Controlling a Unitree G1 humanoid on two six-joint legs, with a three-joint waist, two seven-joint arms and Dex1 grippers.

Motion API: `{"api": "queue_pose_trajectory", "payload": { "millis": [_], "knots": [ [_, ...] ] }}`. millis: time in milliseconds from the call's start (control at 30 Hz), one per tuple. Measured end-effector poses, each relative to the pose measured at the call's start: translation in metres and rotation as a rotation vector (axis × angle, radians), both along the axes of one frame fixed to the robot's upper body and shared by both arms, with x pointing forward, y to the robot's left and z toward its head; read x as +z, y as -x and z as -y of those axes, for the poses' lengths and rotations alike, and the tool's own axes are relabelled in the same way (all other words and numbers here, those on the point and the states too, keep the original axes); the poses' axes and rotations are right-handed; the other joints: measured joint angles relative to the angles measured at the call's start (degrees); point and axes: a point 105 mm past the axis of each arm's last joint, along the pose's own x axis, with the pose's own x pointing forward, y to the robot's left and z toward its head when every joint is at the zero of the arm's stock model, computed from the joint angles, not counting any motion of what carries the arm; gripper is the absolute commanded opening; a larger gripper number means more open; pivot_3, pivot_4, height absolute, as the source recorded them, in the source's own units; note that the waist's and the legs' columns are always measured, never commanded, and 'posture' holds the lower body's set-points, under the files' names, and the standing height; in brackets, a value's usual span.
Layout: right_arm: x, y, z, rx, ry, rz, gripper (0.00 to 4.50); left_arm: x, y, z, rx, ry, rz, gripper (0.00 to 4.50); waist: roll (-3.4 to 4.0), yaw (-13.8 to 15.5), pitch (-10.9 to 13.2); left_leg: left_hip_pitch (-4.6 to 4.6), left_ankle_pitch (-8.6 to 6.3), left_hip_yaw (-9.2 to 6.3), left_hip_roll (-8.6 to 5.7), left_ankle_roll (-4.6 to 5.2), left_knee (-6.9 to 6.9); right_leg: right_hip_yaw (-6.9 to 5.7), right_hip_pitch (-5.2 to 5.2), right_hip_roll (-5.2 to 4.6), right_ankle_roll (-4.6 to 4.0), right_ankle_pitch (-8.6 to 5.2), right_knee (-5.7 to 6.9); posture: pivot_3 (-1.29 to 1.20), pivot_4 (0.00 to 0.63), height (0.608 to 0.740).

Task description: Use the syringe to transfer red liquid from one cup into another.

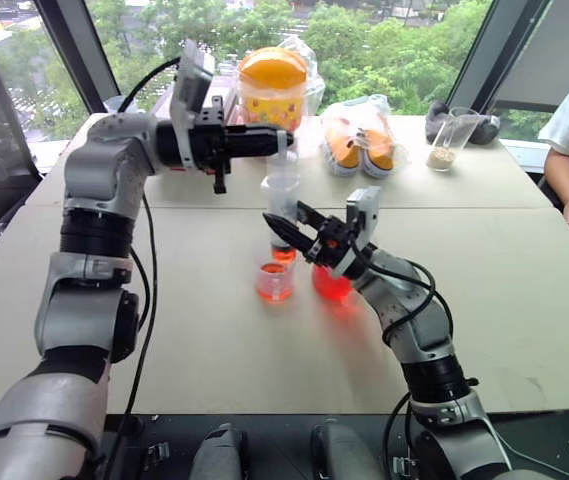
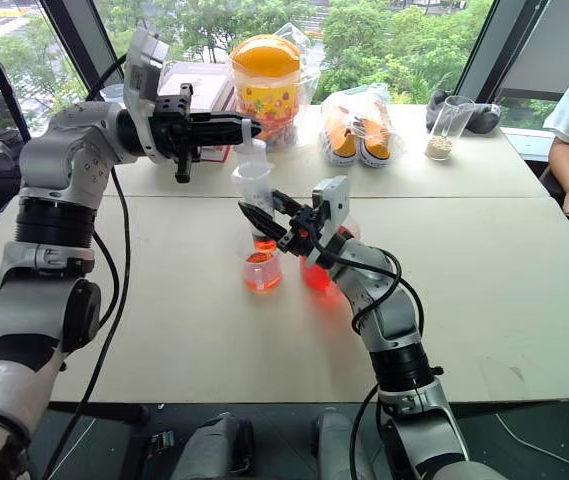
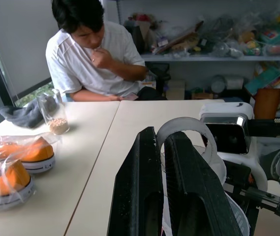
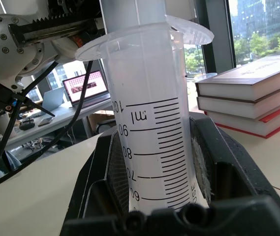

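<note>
The syringe [image 1: 282,205] stands upright, tip down in the small cup [image 1: 275,280], at 9 o'clock of the handled cup [image 1: 331,284]. The right gripper [image 1: 297,232] clamps its barrel; the left gripper [image 1: 282,141], level, is closed on the plunger top.

The syringe [image 4: 154,137] is frosted, smooth plastic; the cups [image 1: 275,281] clear, glossy plastic; the table [image 1: 524,290] matt.
</note>
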Motion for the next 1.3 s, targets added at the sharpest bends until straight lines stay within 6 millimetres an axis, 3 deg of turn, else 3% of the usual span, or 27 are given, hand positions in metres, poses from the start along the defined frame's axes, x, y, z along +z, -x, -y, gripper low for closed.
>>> {"api": "queue_pose_trajectory", "payload": {
  "millis": [333,767,1000,1133,1300],
  "knots": [
    [0.005,0.000,-0.007,0.024,0.002,-0.003,1.39,-0.004,0.007,-0.004,0.010,-0.040,0.048,0.05,0.00,0.0,0.0,0.00,0.00,0.00,0.00,0.00,0.00,0.00,0.00,-0.01,0.00,0.00,0.01,0.00,0.150,0.740],
    [-0.002,-0.003,-0.009,0.027,0.036,-0.071,1.39,-0.028,0.003,-0.007,0.083,-0.066,0.081,0.05,0.00,0.0,0.0,0.00,0.00,0.00,0.00,0.00,0.00,0.00,0.00,-0.01,0.00,0.00,0.00,0.00,0.150,0.740],
    [-0.002,-0.004,-0.008,0.020,0.036,-0.077,1.39,-0.027,0.002,-0.008,0.105,-0.065,0.058,0.05,0.00,0.1,0.0,0.00,0.00,0.00,0.00,0.00,0.01,0.00,0.01,-0.01,0.00,0.00,0.00,0.00,0.150,0.740],
    [-0.002,-0.006,-0.006,0.009,0.031,-0.076,1.39,-0.024,0.003,-0.012,0.108,-0.064,0.025,1.42,0.00,0.0,0.0,0.00,0.00,-0.01,0.00,0.00,0.00,0.00,0.00,0.00,0.00,0.00,0.00,0.00,0.150,0.740],
    [0.008,-0.010,0.002,-0.027,0.004,-0.051,1.39,-0.025,0.001,-0.028,0.137,-0.073,-0.021,3.99,0.00,0.0,0.0,0.00,0.00,-0.01,0.01,0.00,0.00,0.00,0.00,0.00,0.00,0.00,0.01,0.00,0.150,0.740]
  ]
}}
